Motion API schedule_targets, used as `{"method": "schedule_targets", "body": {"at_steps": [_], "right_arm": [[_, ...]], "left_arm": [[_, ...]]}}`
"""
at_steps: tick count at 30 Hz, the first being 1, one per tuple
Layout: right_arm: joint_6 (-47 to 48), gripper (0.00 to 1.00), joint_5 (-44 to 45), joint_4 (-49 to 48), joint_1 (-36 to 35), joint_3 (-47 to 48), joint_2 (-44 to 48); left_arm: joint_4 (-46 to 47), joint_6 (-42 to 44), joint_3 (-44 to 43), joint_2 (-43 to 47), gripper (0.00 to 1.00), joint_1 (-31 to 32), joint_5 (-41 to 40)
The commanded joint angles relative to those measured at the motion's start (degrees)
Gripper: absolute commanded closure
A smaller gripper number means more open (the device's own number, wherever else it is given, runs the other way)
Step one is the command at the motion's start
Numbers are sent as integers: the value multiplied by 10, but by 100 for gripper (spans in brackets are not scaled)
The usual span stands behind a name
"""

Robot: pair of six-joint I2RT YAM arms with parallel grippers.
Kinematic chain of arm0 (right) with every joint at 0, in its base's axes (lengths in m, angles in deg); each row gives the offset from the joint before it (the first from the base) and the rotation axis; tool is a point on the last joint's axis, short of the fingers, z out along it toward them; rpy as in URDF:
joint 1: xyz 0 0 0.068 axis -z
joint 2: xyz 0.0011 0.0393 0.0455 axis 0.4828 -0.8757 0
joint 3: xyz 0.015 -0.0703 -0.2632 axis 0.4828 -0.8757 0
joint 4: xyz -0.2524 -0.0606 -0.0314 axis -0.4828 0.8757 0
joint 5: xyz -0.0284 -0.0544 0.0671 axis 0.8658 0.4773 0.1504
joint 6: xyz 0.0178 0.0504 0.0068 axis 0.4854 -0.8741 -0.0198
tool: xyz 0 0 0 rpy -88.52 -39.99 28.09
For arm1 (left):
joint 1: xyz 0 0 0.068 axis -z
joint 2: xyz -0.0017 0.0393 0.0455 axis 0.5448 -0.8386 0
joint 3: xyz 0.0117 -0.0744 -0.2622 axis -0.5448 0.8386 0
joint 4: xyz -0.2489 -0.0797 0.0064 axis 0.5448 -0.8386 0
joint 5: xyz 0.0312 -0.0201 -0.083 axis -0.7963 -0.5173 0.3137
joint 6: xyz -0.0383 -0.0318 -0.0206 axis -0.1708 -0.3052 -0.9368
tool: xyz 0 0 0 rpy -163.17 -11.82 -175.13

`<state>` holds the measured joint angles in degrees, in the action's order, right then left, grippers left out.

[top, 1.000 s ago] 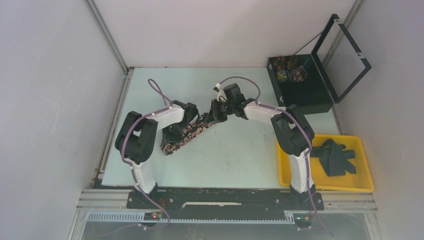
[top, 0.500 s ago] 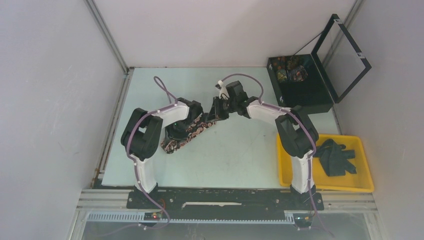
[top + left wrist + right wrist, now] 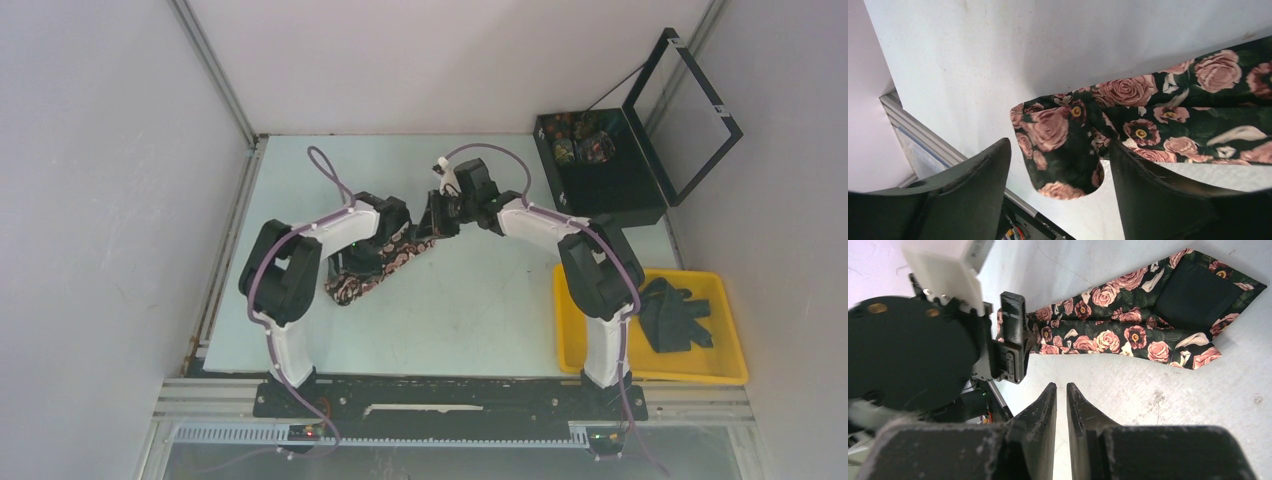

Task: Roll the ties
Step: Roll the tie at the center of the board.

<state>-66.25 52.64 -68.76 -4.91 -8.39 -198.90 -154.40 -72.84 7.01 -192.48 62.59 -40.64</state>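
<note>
We see a tie (image 3: pixel 1148 115) of black cloth printed with pink roses, dark red flowers with yellow centres, green leaves and cream buds. The table (image 3: pixel 470 310) is a pale greenish white. The tray (image 3: pixel 570 340) is bright yellow, and the dark ties (image 3: pixel 680 312) in it look plain greenish black. The box (image 3: pixel 610 190) is black, its rolls (image 3: pixel 578 138) multicoloured. The arms (image 3: pixel 290 350) are white and black, their cables (image 3: pixel 325 175) purple.

The left arm (image 3: pixel 290 345) and right arm (image 3: pixel 603 345) have white shells and black rounded joints. A thin purple cable (image 3: pixel 322 168) runs along each, looping free at 12 o'clock of the wrist. The fingers (image 3: pixel 1040 415) are black, tapered, matte.
</note>
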Motion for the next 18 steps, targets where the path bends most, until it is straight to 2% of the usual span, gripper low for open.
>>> {"method": "schedule_targets", "body": {"at_steps": [1, 7, 12, 18], "right_arm": [[11, 84, 8, 0, 0, -2, 42], [3, 84, 19, -7, -10, -1, 43], [4, 84, 21, 0, -30, 19, 29], [10, 84, 17, 21, -63, 69, -12]], "left_arm": [[19, -22, 11, 90, 18, 11, -40], [52, -26, 64, 200, 10, 13, -59], [80, -39, 126, 321, 9, 13, -86], [162, -33, 242, 512, 9, 12, -108]]}}
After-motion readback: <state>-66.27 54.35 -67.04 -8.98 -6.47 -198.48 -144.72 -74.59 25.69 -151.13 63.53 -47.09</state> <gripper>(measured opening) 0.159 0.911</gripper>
